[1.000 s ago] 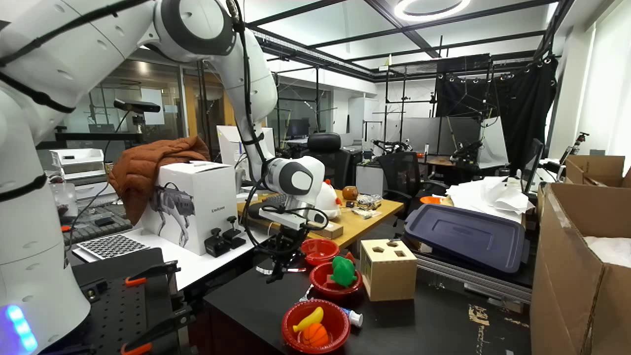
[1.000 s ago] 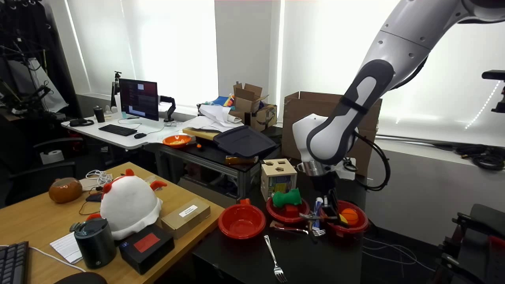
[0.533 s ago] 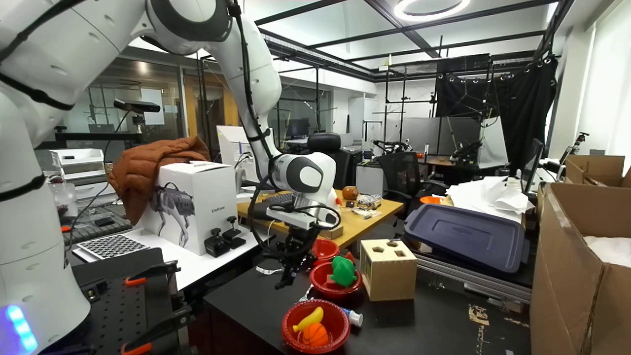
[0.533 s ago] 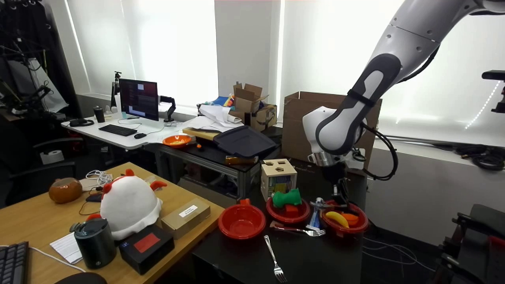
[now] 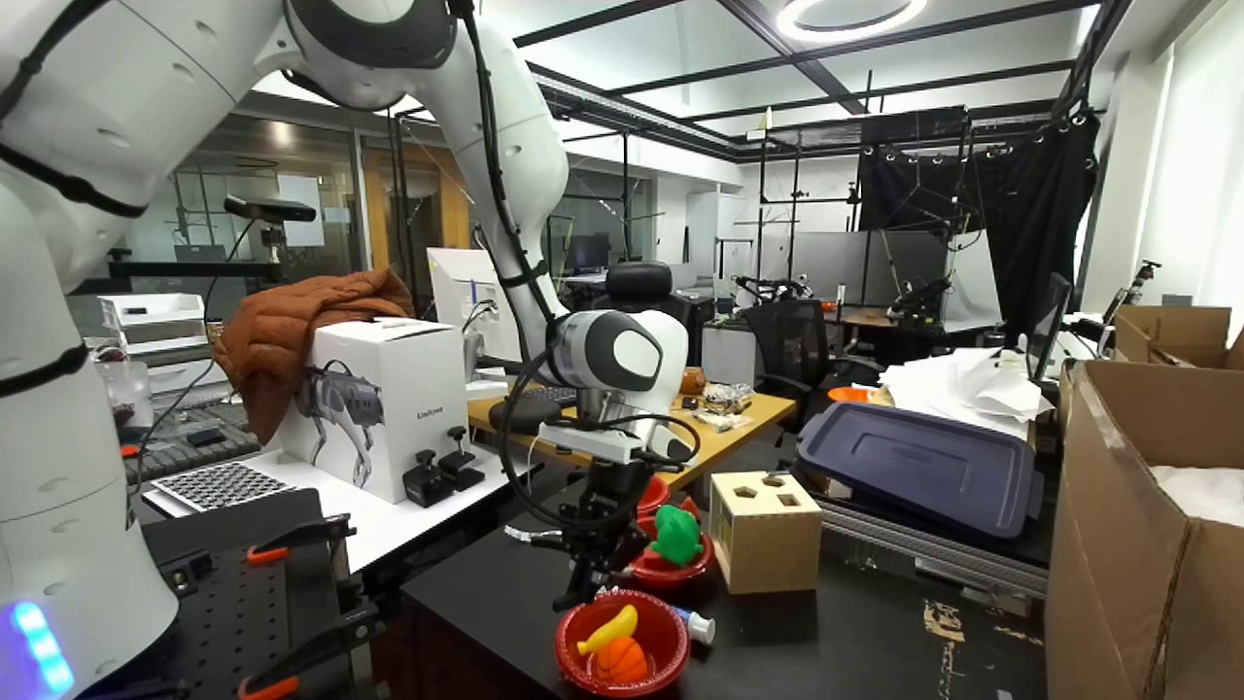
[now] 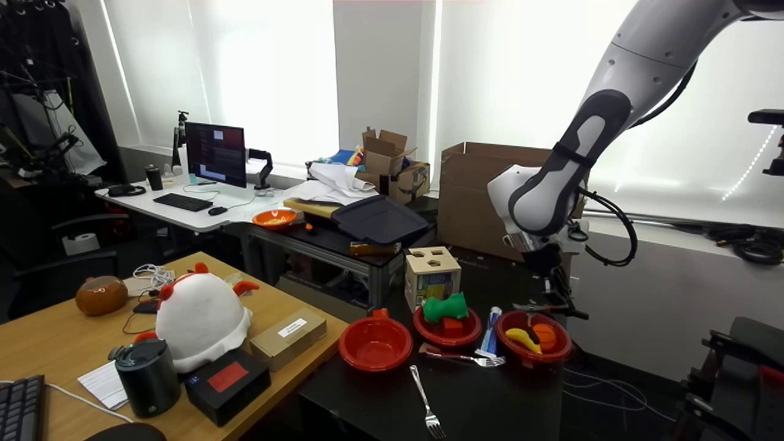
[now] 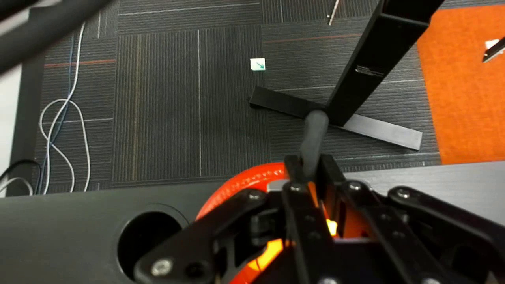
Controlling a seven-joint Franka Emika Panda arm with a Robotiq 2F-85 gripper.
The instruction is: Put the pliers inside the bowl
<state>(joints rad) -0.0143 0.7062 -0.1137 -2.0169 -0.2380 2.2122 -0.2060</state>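
My gripper point(image 7: 310, 167) is shut on the pliers; their dark grey handle point(image 7: 315, 128) sticks out past the fingertips in the wrist view. In an exterior view the gripper point(image 6: 558, 293) holds the pliers point(image 6: 540, 307) roughly level above the far rim of a red bowl point(image 6: 539, 360). That bowl point(image 5: 677, 647) holds a yellow banana point(image 5: 609, 630) and an orange ball point(image 5: 622, 661). In an exterior view the gripper point(image 5: 583, 574) is just behind this bowl's rim. In the wrist view the bowl point(image 7: 240, 182) shows under the fingers, partly hidden.
A red bowl point(image 6: 424, 334) with a green toy, another red bowl point(image 6: 375, 355), a wooden shape box point(image 5: 768, 535) and a toothpaste tube point(image 6: 490, 334) stand nearby. Two forks lie on the black table, both silver.
My gripper has carried the pliers from above the tube and forks toward the bowl with the banana and ball. The bowls and other objects have not moved.
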